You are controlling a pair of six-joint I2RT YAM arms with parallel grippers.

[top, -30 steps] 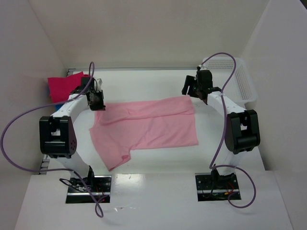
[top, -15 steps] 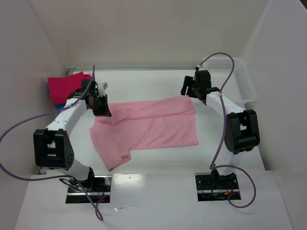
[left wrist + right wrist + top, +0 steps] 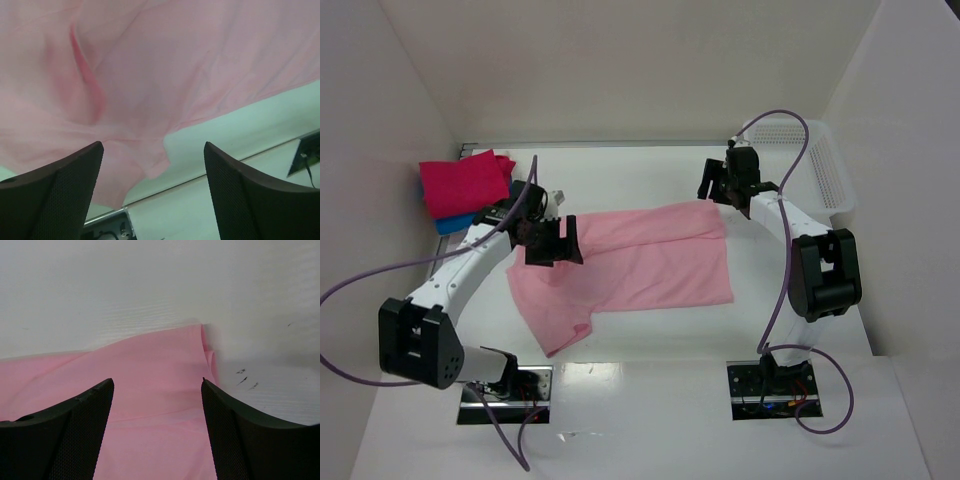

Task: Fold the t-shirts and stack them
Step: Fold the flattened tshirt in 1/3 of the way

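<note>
A light pink t-shirt [image 3: 650,265] lies spread on the white table, its far edge folded over toward the middle. My left gripper [image 3: 555,245] hangs open over the shirt's left part, holding nothing. In the left wrist view the pink cloth [image 3: 175,60] fills the upper picture, with a sleeve edge between the spread fingers [image 3: 65,185]. My right gripper [image 3: 712,185] stands open at the shirt's far right corner [image 3: 202,347], empty. A folded magenta t-shirt [image 3: 465,183] rests on a blue one [image 3: 450,224] at the far left.
A white mesh basket [image 3: 815,165] stands at the far right against the wall. White walls close in the table on three sides. The arm bases and purple cables sit along the near edge.
My left gripper has travelled right from the shirt's left edge to over the cloth and has opened, letting go of the fabric. The right arm has not moved.
</note>
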